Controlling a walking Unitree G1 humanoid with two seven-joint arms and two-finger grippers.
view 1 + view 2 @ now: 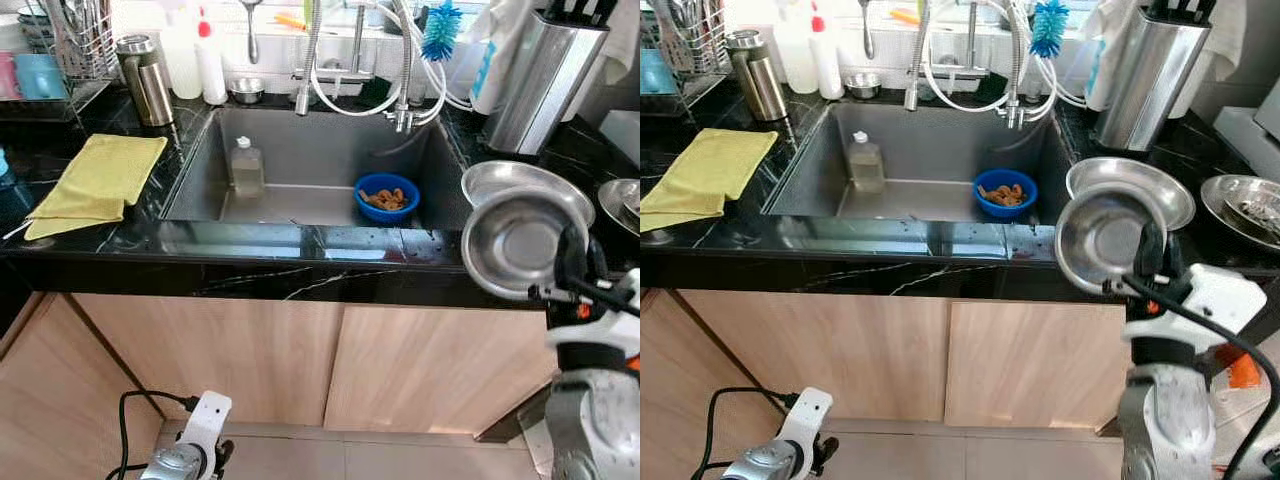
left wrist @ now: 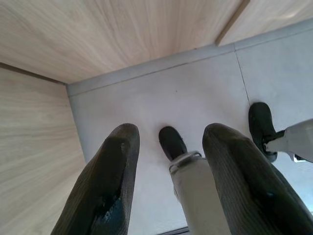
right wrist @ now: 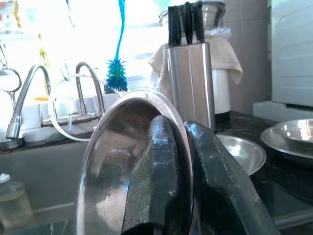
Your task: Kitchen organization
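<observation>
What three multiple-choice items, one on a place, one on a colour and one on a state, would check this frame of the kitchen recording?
1. Where is the blue bowl?
A. in the sink
B. on the yellow cloth
C. on the floor

2. What colour is the cloth on the counter?
A. red
B. yellow
C. white

3. What is the right gripper doing?
A. hanging open
B. holding a knife
C. clamped on a steel bowl

Answers: A, the bowl sits inside the sink basin; B, the cloth is yellow; C, one finger lies inside the bowl's rim and one outside.
</observation>
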